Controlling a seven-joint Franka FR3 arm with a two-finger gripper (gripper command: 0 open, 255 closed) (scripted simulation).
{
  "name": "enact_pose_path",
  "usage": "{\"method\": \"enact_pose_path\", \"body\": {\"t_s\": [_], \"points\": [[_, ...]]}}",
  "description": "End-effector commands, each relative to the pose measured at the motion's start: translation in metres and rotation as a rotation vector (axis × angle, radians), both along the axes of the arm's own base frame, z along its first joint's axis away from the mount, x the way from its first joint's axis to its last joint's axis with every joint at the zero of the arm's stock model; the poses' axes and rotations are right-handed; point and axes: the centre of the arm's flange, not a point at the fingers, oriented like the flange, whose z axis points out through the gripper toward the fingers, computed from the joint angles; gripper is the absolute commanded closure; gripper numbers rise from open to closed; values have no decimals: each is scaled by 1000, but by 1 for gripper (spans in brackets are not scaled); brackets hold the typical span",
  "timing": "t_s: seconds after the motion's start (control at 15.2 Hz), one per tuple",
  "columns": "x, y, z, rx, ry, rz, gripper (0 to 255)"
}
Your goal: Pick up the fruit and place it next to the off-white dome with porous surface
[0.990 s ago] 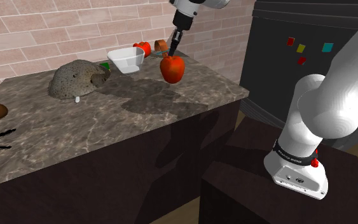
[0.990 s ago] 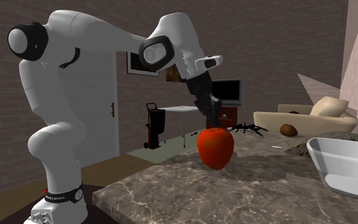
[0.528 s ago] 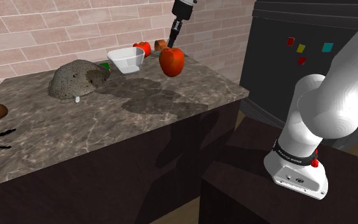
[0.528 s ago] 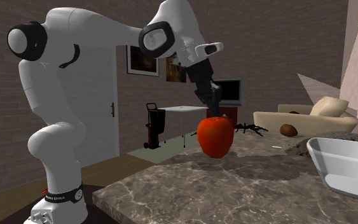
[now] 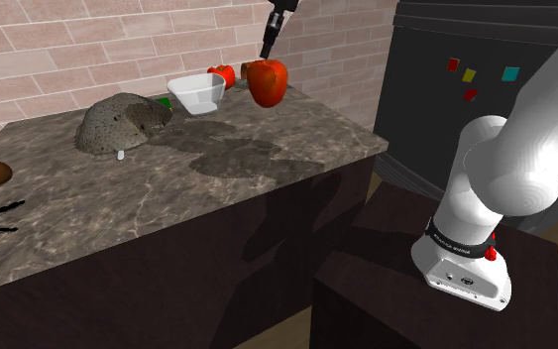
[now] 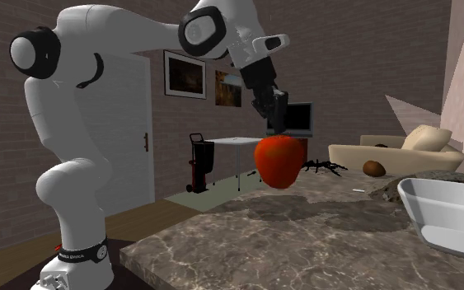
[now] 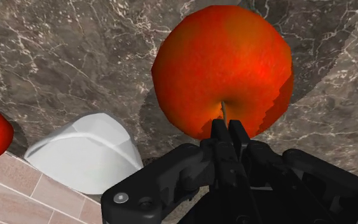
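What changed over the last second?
The gripper rose, carrying the apple higher above the counter; the apple stays clamped. The bowl and dome did not move.

white bowl (image 6: 448, 224) cut off at second exterior view's right edge; small green thing (image 5: 164, 102) mostly hidden behind grey-brown porous dome (image 5: 118, 124).

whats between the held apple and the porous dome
In the shoulder view, a white bowl stands on the counter between the apple and the dome.
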Motion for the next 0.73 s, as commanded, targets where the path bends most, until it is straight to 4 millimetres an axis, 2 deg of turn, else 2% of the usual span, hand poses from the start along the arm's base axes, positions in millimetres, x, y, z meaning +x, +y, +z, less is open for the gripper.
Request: {"method": "enact_pose_path", "body": {"t_s": [0.0, 0.66], "points": [[1, 0, 12, 0, 0, 0, 255], [1, 0, 65, 0, 0, 0, 255]]}}
